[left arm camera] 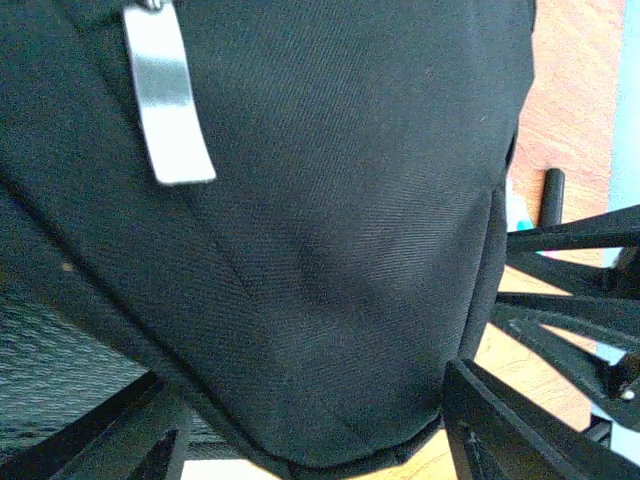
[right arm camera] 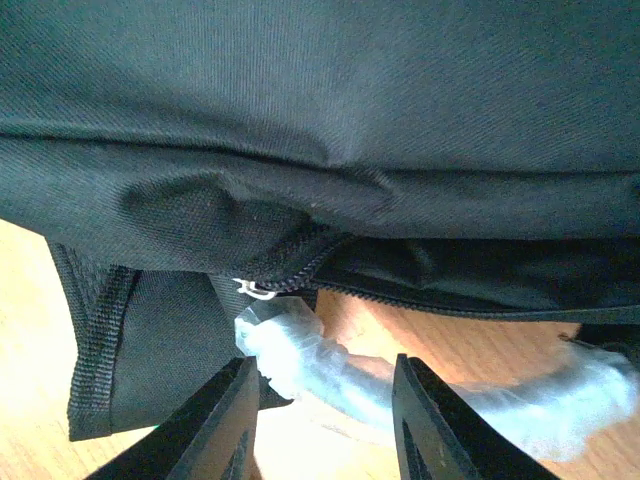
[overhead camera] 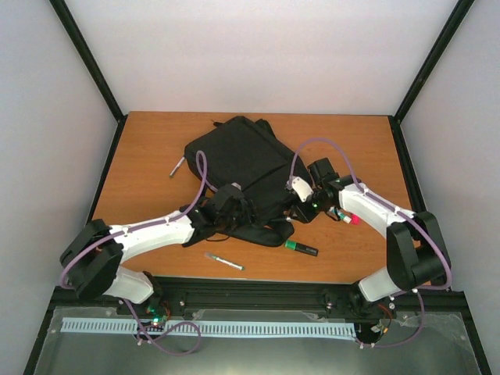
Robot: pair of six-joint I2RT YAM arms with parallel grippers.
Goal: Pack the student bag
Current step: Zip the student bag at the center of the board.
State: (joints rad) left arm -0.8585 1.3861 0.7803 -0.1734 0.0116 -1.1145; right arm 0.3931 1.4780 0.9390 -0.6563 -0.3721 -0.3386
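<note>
The student bag (overhead camera: 234,164), a large black backpack, lies flat in the middle of the wooden table. My left gripper (overhead camera: 234,205) is at its near edge. In the left wrist view the jaws (left arm camera: 305,425) stand wide apart with a rounded corner of the bag (left arm camera: 330,300) between them, and a silver zip tag (left arm camera: 168,95) hangs higher up. My right gripper (overhead camera: 301,205) is at the bag's near right corner. In the right wrist view it (right arm camera: 320,400) is open, with the pale curved handle (right arm camera: 330,365) between its fingers, just below a zip slider (right arm camera: 257,290).
A green-and-black marker (overhead camera: 301,248) and a white pen (overhead camera: 224,262) lie on the table in front of the bag. A small pen (overhead camera: 178,166) lies left of the bag. A red-tipped item (overhead camera: 348,218) sits by the right arm. Black frame posts stand at the table's corners.
</note>
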